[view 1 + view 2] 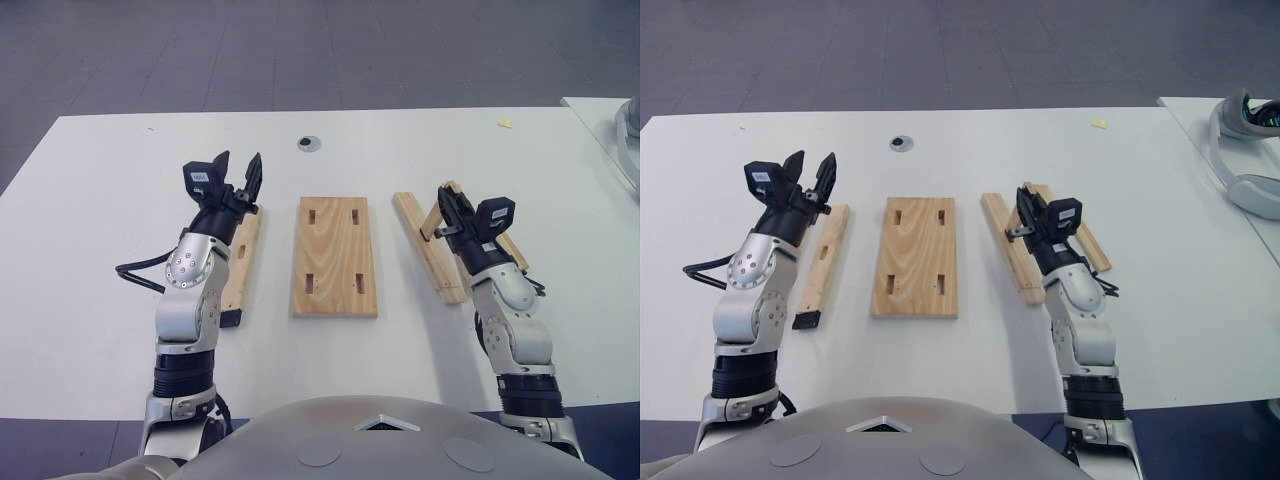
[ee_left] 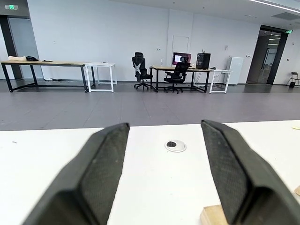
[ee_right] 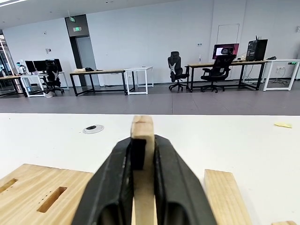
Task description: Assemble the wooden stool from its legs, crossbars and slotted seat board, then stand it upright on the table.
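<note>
Seat board [image 1: 334, 256] lies flat on the worktop [image 1: 110, 210], unassembled. Right gripper [image 1: 447, 208] pinches a slat [image 3: 142, 126] (probably a crossbar) beside it; left gripper [image 1: 238, 172] stands wide above a leg [image 1: 240, 268]. Next, likely: lift and align the slat.

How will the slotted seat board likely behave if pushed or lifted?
The slotted seat board looks like solid wood, so it is probably stiff, not floppy. Lying flat on the smooth white table, it would likely slide rather than tip or roll when pushed. Its broad, flat shape may make it awkward for a two-finger pinch.
</note>
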Action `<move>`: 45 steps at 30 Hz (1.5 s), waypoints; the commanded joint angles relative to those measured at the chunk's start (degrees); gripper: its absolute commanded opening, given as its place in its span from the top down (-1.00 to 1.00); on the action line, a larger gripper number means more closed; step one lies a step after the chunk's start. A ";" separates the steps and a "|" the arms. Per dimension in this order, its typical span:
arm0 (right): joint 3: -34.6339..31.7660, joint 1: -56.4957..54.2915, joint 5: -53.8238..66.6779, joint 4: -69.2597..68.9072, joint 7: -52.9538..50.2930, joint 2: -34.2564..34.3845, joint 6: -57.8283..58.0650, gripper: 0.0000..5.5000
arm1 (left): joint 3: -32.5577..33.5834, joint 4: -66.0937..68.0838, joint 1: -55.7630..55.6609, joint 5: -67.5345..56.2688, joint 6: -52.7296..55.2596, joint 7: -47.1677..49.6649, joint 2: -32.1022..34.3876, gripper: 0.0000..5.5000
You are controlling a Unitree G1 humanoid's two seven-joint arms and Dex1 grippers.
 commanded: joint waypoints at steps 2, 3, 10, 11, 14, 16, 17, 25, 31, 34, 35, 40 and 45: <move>2.80 7.03 -2.34 7.28 -1.54 -0.42 13.19 0.85 | 0.03 -1.46 0.89 2.00 -1.26 0.73 0.12 -0.02; 2.86 7.18 -2.32 7.12 -1.73 -0.22 12.94 0.85 | 0.06 -1.29 0.73 1.98 -1.35 0.65 0.25 -0.02; 3.48 8.01 -1.83 6.87 -2.55 0.87 13.07 0.85 | 0.13 -0.54 -0.07 1.93 -2.28 -0.10 0.79 -0.02; 3.49 7.90 -1.76 7.06 -2.74 0.84 13.38 0.85 | 0.32 -0.33 -0.33 2.15 -2.73 0.31 0.61 -0.02; 3.64 7.27 -2.06 7.77 -3.00 0.82 13.17 0.85 | 0.82 0.17 -1.00 2.41 -3.32 0.78 0.69 -0.02; 3.70 6.88 -2.28 8.05 -3.07 0.91 12.74 0.85 | 1.03 0.35 -1.14 2.33 -3.52 0.59 0.91 -0.02; 3.68 6.74 -2.34 8.14 -3.16 0.97 12.57 0.85 | 1.16 0.42 -1.22 2.34 -3.63 0.51 0.92 -0.02; 3.04 6.28 -2.03 9.10 -3.51 1.38 11.46 0.68 | 1.86 0.89 -1.85 2.46 -3.75 0.77 0.34 -0.02; 1.84 5.75 -2.21 8.47 -3.08 1.78 12.12 0.30 | 2.06 1.04 -1.74 2.70 -3.93 0.59 0.03 -0.02; 1.94 5.57 -2.61 7.10 -2.95 1.42 13.31 0.10 | 2.06 1.08 -1.76 2.72 -4.00 0.56 -0.08 -0.02; 2.08 5.41 -3.09 6.53 -3.14 1.08 14.13 0.04 | 2.02 1.04 -1.76 2.76 -4.00 0.58 -0.15 -0.02; 1.47 4.63 -3.60 0.83 -5.45 -1.64 27.71 -0.25 | 1.66 0.35 -0.84 3.19 -4.31 1.22 -1.01 -0.02; -2.94 0.15 1.66 -1.47 -6.37 -1.06 43.87 -0.25 | 1.69 0.07 -0.23 2.76 -4.72 2.56 -2.77 -0.02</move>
